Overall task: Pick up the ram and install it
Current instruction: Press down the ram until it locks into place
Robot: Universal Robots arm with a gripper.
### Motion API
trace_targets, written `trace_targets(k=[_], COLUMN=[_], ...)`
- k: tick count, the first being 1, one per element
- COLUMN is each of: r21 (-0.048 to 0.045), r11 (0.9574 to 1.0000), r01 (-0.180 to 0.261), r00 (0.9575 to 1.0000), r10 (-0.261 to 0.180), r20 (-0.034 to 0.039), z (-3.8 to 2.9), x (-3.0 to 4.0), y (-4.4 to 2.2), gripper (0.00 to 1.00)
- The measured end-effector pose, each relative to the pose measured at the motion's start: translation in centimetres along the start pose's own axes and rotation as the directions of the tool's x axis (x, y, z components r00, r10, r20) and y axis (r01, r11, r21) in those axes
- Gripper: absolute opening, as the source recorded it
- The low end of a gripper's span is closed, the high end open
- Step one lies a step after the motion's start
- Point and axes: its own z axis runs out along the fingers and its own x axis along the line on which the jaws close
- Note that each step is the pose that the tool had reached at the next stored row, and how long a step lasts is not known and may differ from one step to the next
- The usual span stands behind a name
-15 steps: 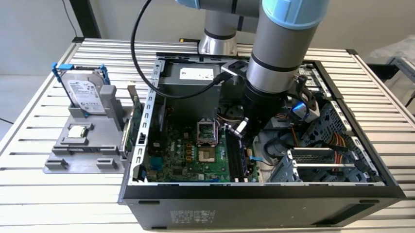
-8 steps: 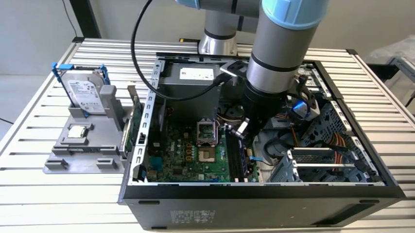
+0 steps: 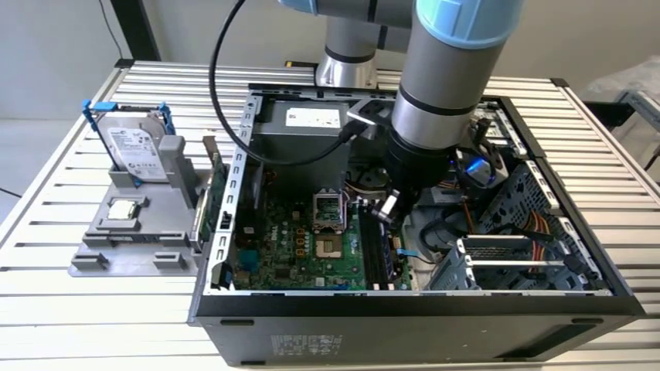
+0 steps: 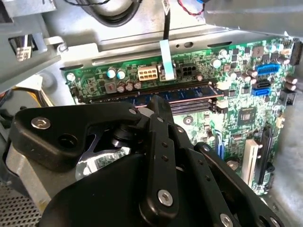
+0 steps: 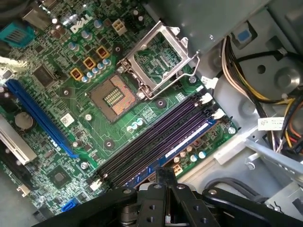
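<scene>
The ram [image 5: 187, 140] is a long thin stick with bluish chips. It stands on edge in the outermost memory slot of the green motherboard [image 5: 57, 137], next to the case's metal wall, and it also shows in the second wrist view as the ram [image 4: 187, 92]. My gripper [image 3: 387, 210] hangs low inside the open computer case. Its black fingers [image 5: 165, 174] are shut together, tip right over the middle of the ram's top edge, also seen as the gripper [image 4: 158, 101]. I cannot tell whether the tip touches the stick. The neighbouring dark slots [image 5: 156, 137] hold nothing.
The open processor socket [image 5: 113, 97] lies beside the slots, its metal frame [image 5: 156, 59] raised. Cable bundles [image 5: 279, 127] and a drive cage [image 3: 515, 263] crowd the exterior view's right. Outside the case, a grey holder [image 3: 124, 239] carries a silver hard drive [image 3: 139, 151] and a small square chip [image 3: 124, 209].
</scene>
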Motion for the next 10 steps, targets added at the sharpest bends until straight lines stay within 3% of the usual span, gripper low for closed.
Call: trace_targets(k=[1,6,10], r21=[-0.0026,-0.0266,-0.0278], r11=[1.0000,0.9981,0.9945], r01=[0.009,0.055,0.101], r00=[1.0000,0.9978,0.9942], r10=[-0.009,-0.054,-0.100], r20=[0.0038,0.0371,0.0411], z=[0.03,0.17,0.25], x=[0.00,-0.01,-0.01], y=[0.00,0.00,0.01], gripper=[0.00,0.00,0.00])
